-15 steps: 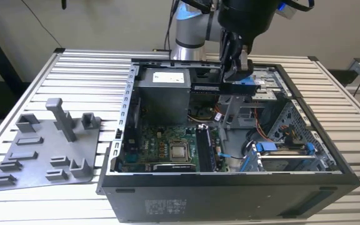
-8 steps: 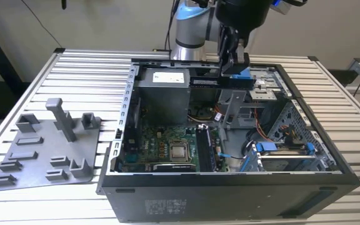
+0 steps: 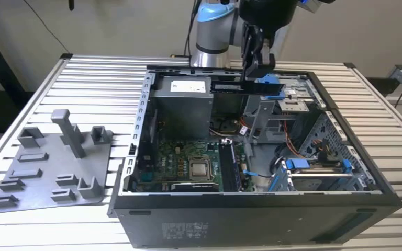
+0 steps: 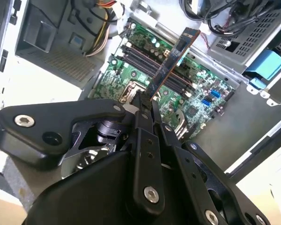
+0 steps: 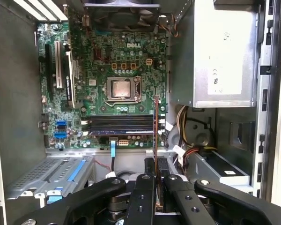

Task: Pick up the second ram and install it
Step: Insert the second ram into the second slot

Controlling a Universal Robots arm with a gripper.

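Gripper (image 3: 257, 72) pinches second ram (image 4: 171, 60) above slatted table (image 3: 92, 78).

The power supply label (image 5: 218, 77) and case sticker (image 3: 185, 230) are illegible.

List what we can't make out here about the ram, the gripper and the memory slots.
- second ram: gripped end hidden inside the gripper, second wrist view.
- its faces: turned edge-on to the first wrist view.
- memory slots: latch positions too small, first wrist view.
- arm: upper part cut off by the exterior view's top edge.
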